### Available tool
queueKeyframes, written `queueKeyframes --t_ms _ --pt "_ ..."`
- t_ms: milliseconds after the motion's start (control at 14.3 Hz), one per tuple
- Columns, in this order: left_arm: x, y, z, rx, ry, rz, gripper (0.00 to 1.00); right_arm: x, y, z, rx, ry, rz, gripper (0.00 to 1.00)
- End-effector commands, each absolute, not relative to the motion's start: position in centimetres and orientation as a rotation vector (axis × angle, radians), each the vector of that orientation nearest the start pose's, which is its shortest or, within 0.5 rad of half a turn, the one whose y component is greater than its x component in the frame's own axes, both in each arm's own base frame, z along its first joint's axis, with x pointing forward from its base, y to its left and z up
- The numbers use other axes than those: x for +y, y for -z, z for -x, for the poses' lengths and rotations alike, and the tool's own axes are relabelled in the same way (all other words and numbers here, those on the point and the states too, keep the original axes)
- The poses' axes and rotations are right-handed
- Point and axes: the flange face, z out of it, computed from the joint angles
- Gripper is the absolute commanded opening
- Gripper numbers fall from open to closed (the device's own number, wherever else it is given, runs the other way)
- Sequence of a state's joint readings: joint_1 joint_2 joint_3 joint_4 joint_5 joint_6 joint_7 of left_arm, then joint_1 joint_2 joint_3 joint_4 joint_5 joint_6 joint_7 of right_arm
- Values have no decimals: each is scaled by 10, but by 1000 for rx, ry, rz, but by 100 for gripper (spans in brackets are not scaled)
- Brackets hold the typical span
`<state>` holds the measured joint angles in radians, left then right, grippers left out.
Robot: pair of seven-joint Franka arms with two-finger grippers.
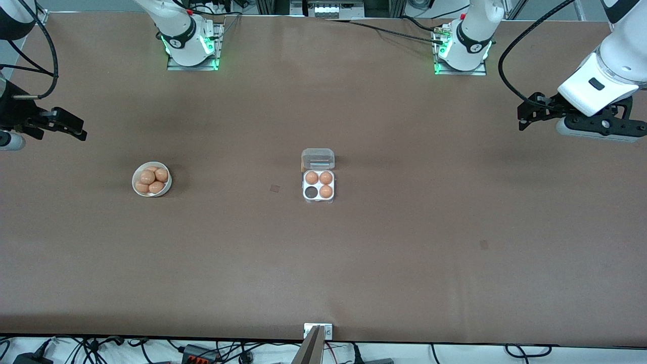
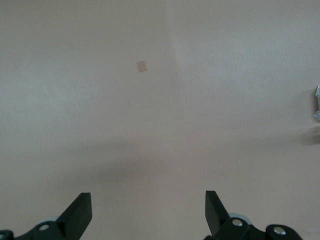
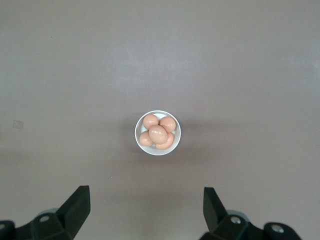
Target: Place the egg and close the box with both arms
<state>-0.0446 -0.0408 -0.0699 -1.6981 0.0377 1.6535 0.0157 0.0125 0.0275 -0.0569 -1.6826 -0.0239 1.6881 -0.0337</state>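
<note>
The clear egg box [image 1: 318, 198] stands mid-table with its lid [image 1: 318, 158] open and lying flat toward the robots' bases. Three orange-brown eggs [image 1: 326, 178] fill three cells, and the fourth cell [image 1: 310, 192] is empty and dark. Several more eggs [image 1: 151, 181] lie in a round white bowl [image 1: 134, 182] toward the right arm's end. My right gripper [image 1: 76, 127] is open and empty, high above the table near that end. Its wrist view shows the bowl [image 3: 137, 134] and its eggs [image 3: 157, 133] ahead of the open gripper [image 3: 146, 190]. My left gripper [image 1: 523, 116] is open and empty over the left arm's end and shows in its own wrist view [image 2: 147, 196].
Small dark marks are on the brown table [image 1: 274, 188] [image 1: 484, 244]; one shows in the left wrist view [image 2: 142, 66]. A metal bracket [image 1: 318, 331] sits at the table's front edge. The arm bases [image 1: 191, 48] [image 1: 461, 53] stand along the back edge.
</note>
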Motion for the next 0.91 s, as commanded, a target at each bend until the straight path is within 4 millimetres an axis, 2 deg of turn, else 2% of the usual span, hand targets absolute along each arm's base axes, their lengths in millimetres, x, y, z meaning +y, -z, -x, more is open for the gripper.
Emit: queueKeyframes --t_ms 0,210,561,841 --pt "-59 -598 -547 194 -14 3100 100 -33 -520 -584 21 -141 3177 100" --pt "-59 -598 -547 194 -14 3100 100 -34 -462 -604 21 -251 3173 100" --pt "-59 -598 -547 196 -14 3099 100 -34 -362 -621 6 -462 3149 100" --pt "-59 -598 -547 196 -14 3099 100 -25 -310 -624 -84 -562 3142 100"
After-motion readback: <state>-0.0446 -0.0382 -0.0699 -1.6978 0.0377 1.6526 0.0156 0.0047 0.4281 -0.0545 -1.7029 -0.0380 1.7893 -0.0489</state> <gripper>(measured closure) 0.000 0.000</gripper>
